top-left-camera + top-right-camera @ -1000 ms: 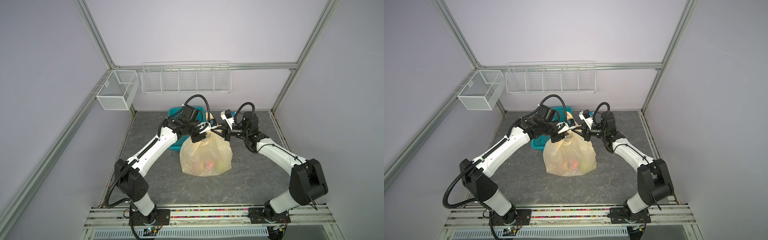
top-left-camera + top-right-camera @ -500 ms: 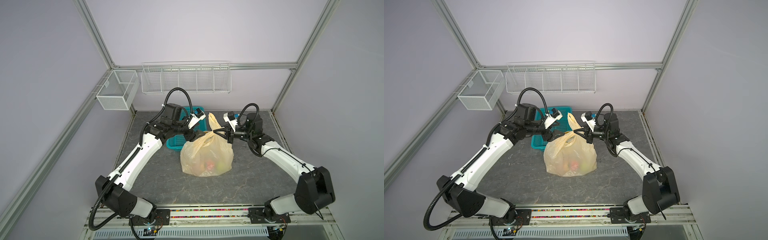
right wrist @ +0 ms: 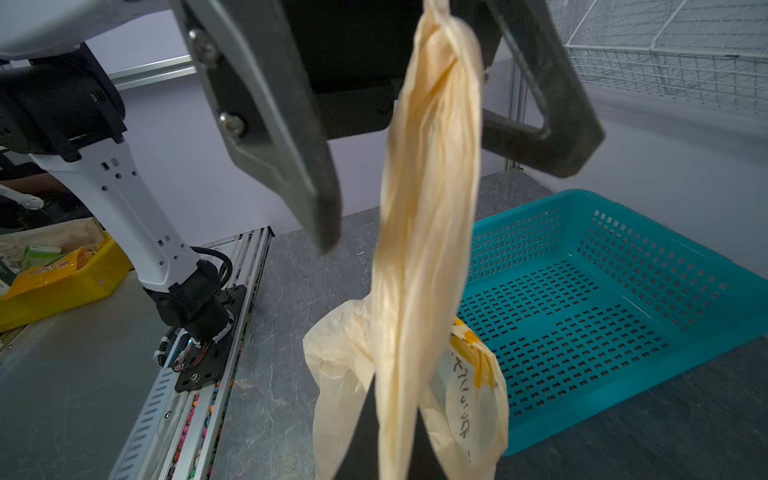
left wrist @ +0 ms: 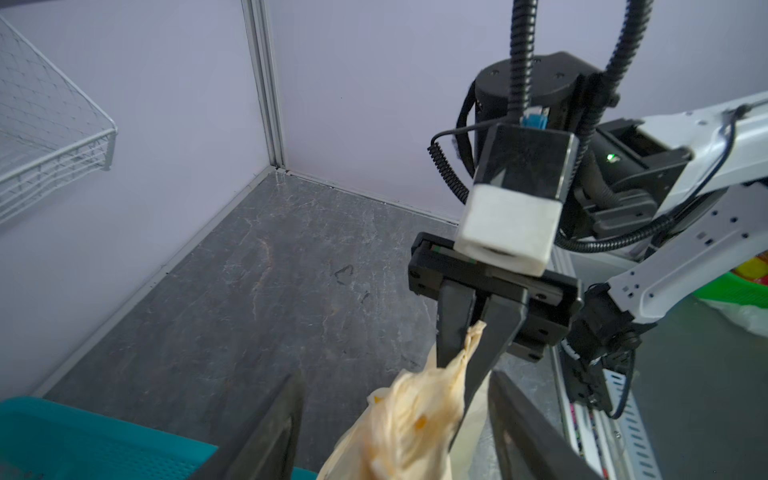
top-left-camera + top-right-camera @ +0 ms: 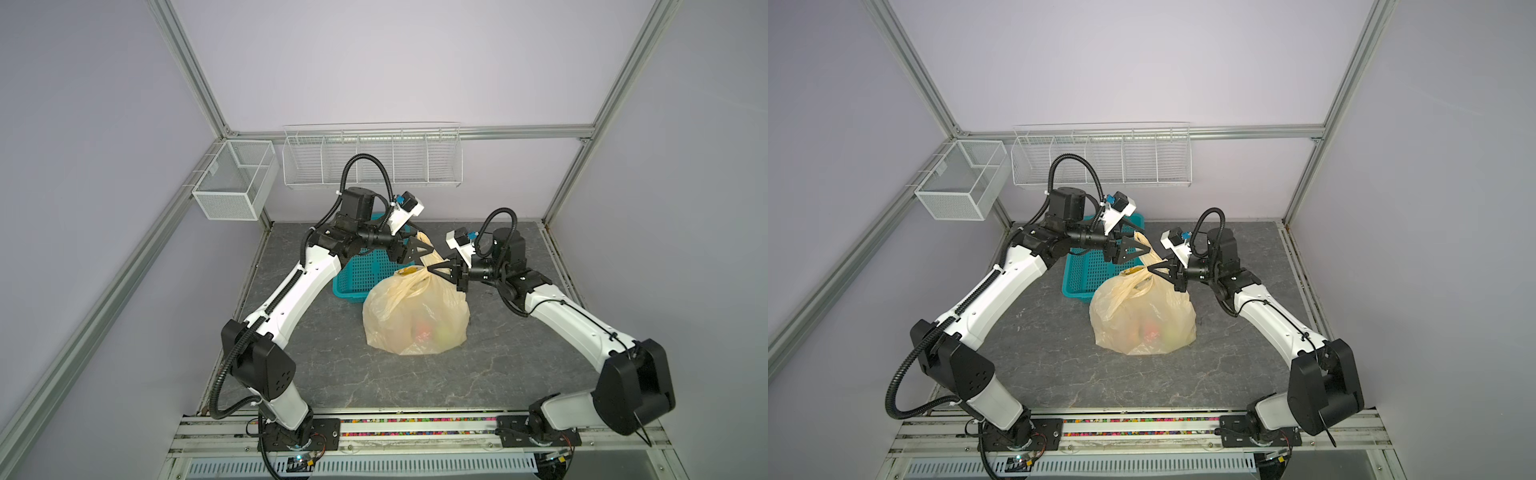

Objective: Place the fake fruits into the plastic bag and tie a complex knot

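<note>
In both top views the plastic bag [image 5: 415, 307] is sitting on the bench [image 5: 519, 374] beside a teal basket [image 5: 361, 274], with fake fruits [image 5: 424, 330] showing inside. In the left wrist view the right claw [image 4: 467, 357] is pinching the bag handle [image 4: 419, 407]. In the right wrist view the left claw [image 3: 451, 203] is gaping wide around it.

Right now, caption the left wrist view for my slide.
Right gripper shut on the twisted handle of the plastic bag; left gripper open around its bunched top, teal basket nearby.

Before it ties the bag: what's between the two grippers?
A twisted plastic bag handle, pinched by the shut right gripper and passing through the open left gripper, in both wrist views.
</note>
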You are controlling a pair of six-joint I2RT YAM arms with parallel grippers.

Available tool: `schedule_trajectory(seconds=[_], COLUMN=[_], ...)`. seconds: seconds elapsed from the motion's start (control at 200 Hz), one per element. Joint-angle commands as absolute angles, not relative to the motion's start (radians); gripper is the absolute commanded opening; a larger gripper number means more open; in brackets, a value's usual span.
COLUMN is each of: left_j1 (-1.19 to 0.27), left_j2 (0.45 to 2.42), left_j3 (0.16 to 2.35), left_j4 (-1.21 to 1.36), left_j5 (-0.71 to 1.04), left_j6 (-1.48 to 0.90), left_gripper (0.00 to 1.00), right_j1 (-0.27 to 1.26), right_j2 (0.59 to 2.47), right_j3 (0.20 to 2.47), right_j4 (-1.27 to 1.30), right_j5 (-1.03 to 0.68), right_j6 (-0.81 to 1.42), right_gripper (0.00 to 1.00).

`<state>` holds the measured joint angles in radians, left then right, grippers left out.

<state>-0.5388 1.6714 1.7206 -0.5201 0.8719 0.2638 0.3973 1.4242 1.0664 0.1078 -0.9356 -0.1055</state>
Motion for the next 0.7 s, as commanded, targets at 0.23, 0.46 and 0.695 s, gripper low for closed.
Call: schedule_trajectory(seconds=[0.23, 0.46, 0.695], left_j1=[-0.543, -0.552, -0.605], left_j2=[1.598, 1.443, 1.387], left_j3=[1.604, 1.254, 1.106], left_j4=[-0.414, -0.041, 0.114], left_j5=[0.814, 0.637, 0.508], left_j6=[0.204, 0.042, -0.045], left_gripper=[0.0, 0.0, 0.0], right_j1=[0.402, 0.417, 0.431], right_j2=[1.4, 1.389, 1.385], right_j3=[1.077, 1.075, 1.069], right_j4=[0.035, 0.047, 0.031], right_j5=[-0.77, -0.717, -0.639], right_j6=[-0.047, 0.118, 0.19], right_gripper=[0.14, 0.21, 0.21])
